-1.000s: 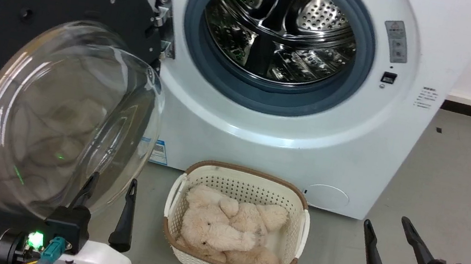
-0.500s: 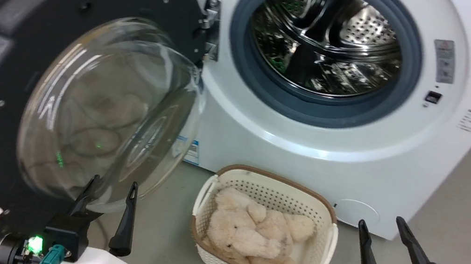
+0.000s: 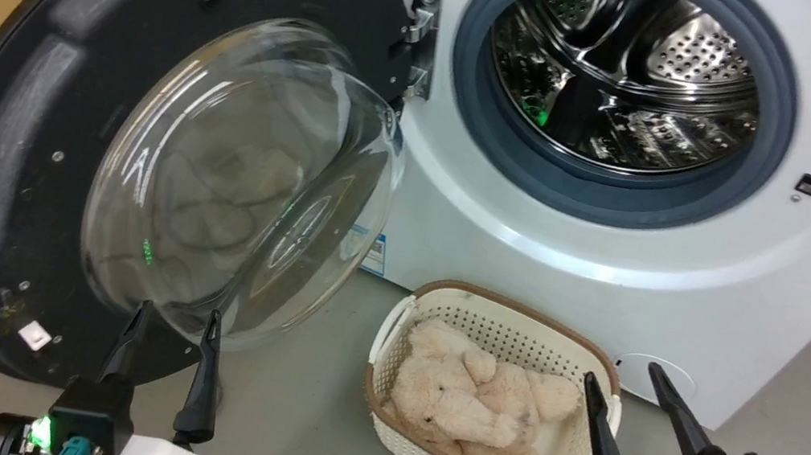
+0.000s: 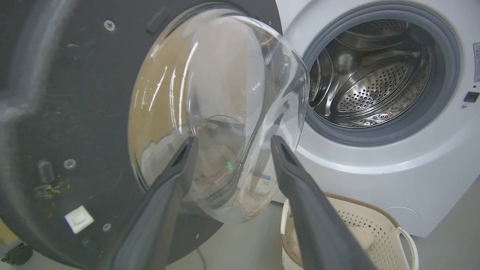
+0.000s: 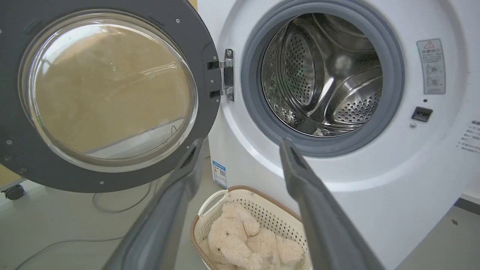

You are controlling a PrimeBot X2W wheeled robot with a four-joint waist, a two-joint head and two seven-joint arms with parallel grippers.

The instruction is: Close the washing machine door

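At the far left, the washing machine door stands swung wide open, its glass bowl bulging toward the robot. As a round disc, it has no long axis. The left gripper, fingers apart and empty, sits just below the bowl and is judged the nearer arm. The door pivots on the upright hinge at its right edge, so closing means sweeping it rightward onto the washing machine. The right gripper, fingers apart and empty, hovers by the basket.
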